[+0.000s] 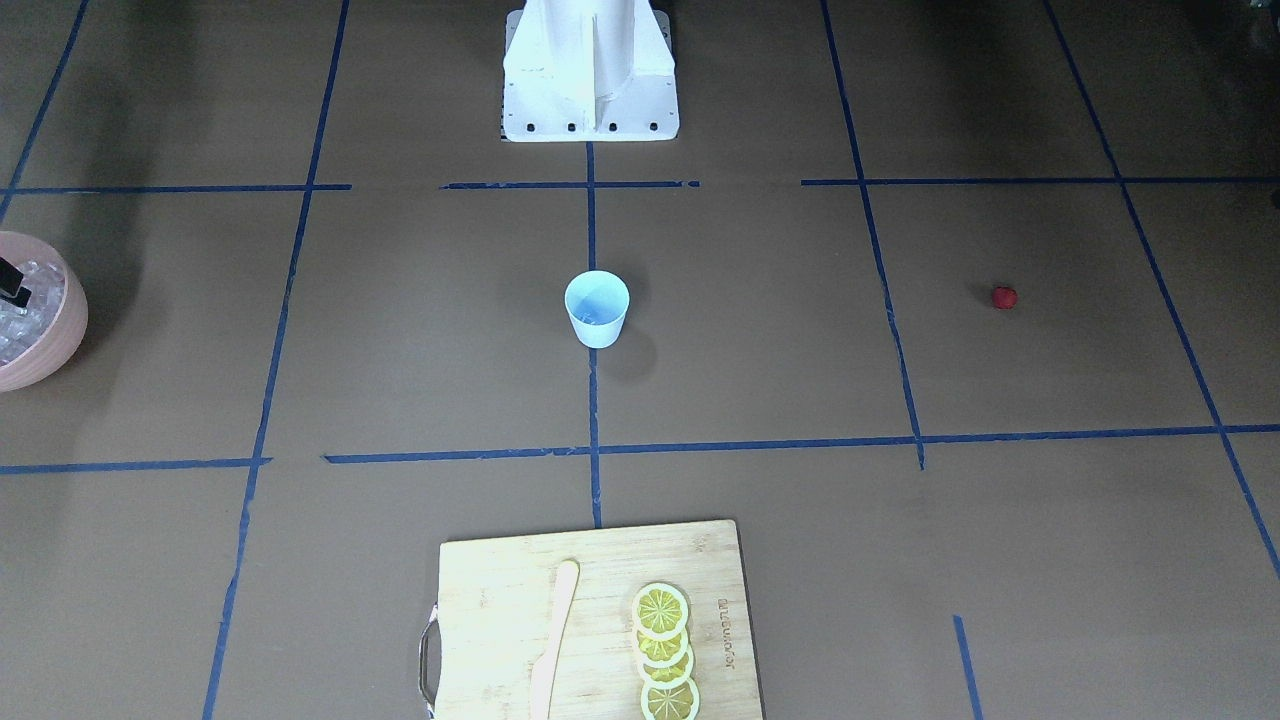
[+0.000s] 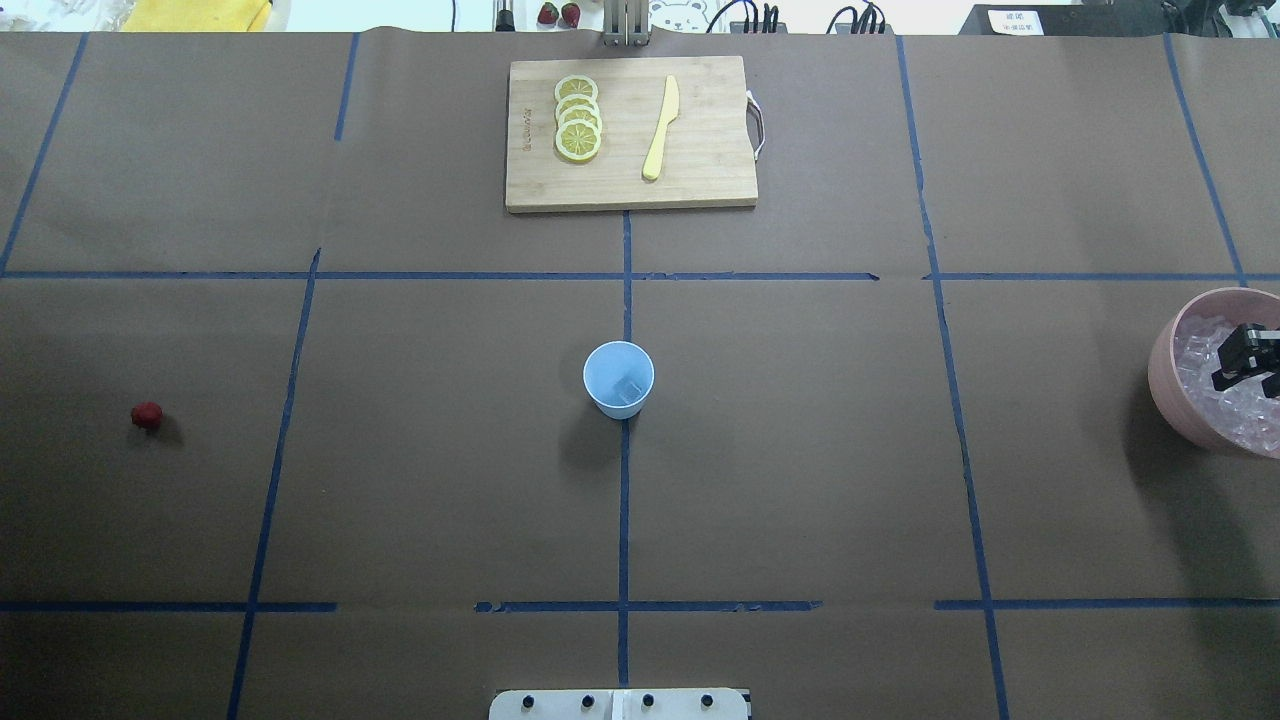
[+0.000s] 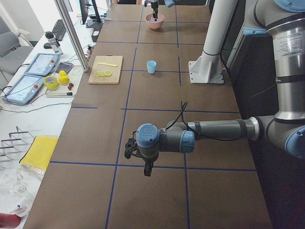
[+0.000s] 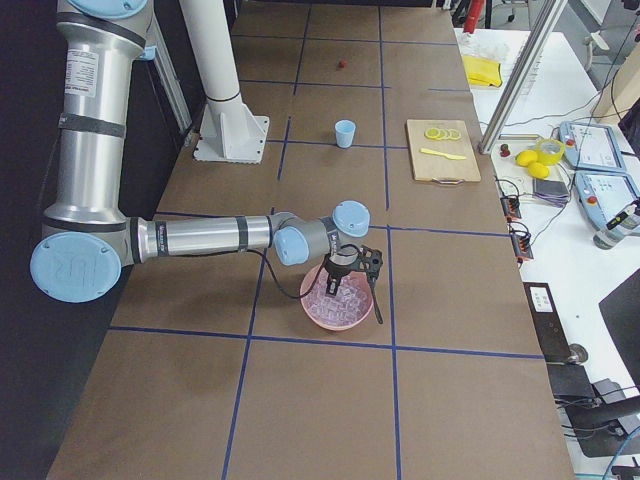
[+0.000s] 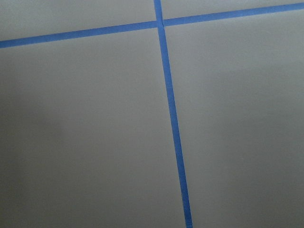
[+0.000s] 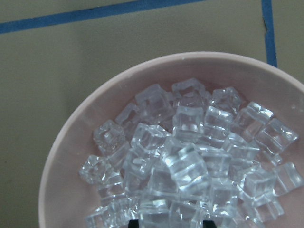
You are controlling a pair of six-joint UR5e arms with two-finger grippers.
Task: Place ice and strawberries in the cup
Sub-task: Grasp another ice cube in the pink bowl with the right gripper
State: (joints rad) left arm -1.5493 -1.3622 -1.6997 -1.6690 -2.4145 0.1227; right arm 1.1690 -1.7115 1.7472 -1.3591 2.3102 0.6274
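The pale blue cup [image 2: 618, 378] stands upright at the table's middle, also in the front view [image 1: 597, 308]; one clear cube seems to lie inside it. The ice [image 6: 185, 156] fills the pink bowl [image 2: 1162, 372] at the table's right end. My right gripper [image 2: 1250, 372] hangs over the bowl, fingers down among the cubes. In the right wrist view only its tips [image 6: 171, 224] show, spread apart with a cube between them. The red strawberry [image 2: 147, 416] lies alone at the far left. My left gripper [image 3: 128, 149] shows only in the exterior left view, low over bare table; I cannot tell its state.
A wooden cutting board [image 2: 700, 180] with several lemon slices [image 2: 578, 118] and a yellow knife [image 2: 660, 130] lies at the far edge. The white robot base [image 1: 590, 70] stands at the near edge. Blue tape lines cross the brown table.
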